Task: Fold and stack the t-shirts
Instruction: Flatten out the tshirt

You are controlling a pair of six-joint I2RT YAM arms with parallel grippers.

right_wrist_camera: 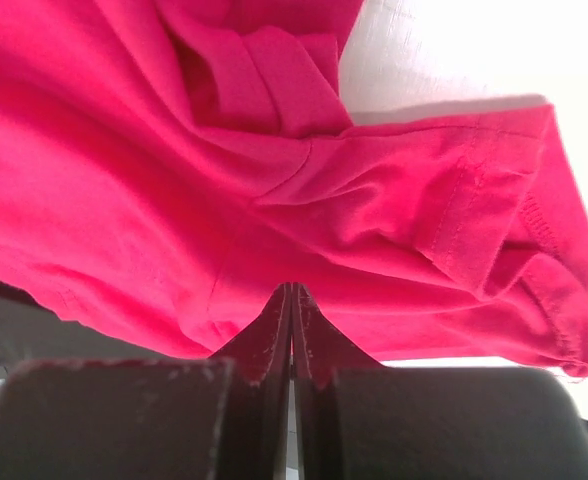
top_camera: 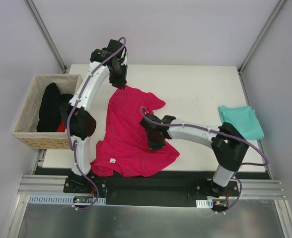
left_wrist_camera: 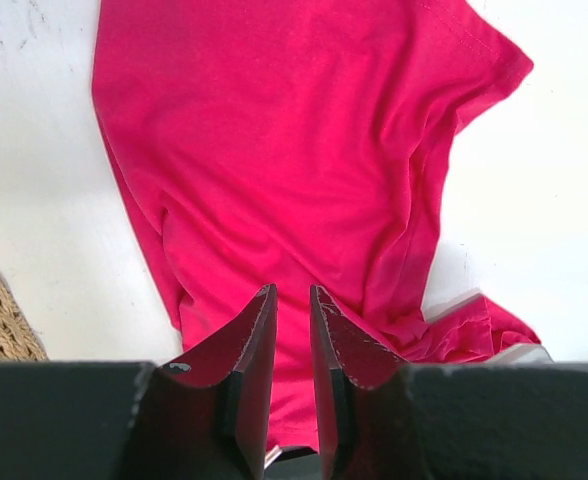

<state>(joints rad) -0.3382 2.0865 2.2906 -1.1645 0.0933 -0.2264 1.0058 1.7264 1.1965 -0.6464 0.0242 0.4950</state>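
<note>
Left hand [top_camera: 123, 85] hovers empty above the pink t-shirt [top_camera: 128, 124], right hand [top_camera: 154, 144] shut but empty just above its right side.

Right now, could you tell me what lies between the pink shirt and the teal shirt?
Only bare table between pink shirt and teal shirt, the right arm above it, per the top view.
</note>
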